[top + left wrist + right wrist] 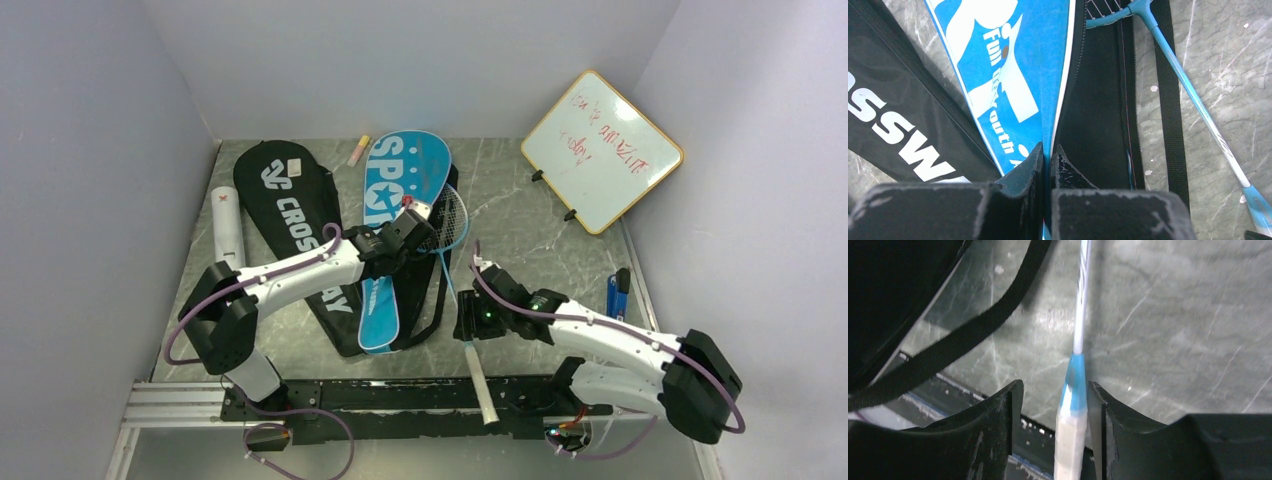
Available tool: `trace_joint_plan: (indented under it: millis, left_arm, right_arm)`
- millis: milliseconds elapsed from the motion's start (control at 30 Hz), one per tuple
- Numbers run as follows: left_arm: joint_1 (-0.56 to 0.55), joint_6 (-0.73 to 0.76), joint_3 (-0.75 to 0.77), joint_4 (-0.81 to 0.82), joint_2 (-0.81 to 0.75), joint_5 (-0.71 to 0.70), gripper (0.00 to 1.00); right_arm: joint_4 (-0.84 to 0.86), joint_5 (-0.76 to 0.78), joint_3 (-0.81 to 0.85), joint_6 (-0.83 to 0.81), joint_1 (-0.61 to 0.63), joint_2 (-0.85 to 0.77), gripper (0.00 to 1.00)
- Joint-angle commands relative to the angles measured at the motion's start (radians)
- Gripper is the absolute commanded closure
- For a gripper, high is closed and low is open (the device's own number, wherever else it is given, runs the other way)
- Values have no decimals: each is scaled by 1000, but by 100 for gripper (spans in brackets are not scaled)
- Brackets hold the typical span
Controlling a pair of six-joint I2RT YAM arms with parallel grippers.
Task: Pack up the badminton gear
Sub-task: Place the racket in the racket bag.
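Observation:
The blue "SPORT" cover (385, 215) lies beside the black "CROSSWAY" cover (290, 215). My left gripper (405, 235) is shut on the blue cover's edge (1050, 125), with the cover's black inner side (1098, 100) to the right. The light-blue racket (447, 270) lies beside the cover, its shaft (1193, 95) on the table. My right gripper (468, 322) is open around the racket's white handle (1070, 440). The handle lies against the right finger (1100, 410) and apart from the left one. A white tube (228, 225) lies at the far left. Black rackets and shuttlecocks are out of view.
A wood-framed whiteboard (602, 150) leans at the back right. A small pink-yellow marker (357, 150) lies at the back. A blue object (618, 293) lies by the right wall. A black strap (973, 330) runs left of the racket shaft. The metal rail (400, 395) borders the near edge.

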Motion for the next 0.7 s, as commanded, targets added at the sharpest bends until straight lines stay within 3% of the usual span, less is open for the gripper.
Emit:
trace_joint_plan:
  millis: [0,400,467,600,667]
  left_arm:
    - [9,9,1,65,-50,-5,95]
    - [8,8,2,64,-47,0,95]
    - [8,9,0,67,-45,1,95]
    - [9,8,4,66,-39,2,95]
    - [9,8,5,67,-42,4,95]
  right_arm:
    - [117,109,69,-29,8,81,46]
    - [247,324,232,-44,10,446,59]
    - [252,342,251,-51,10,494,67]
    - [224,346,266,-53,10,512,100]
    - [211,335,242,-57,12,464,100]
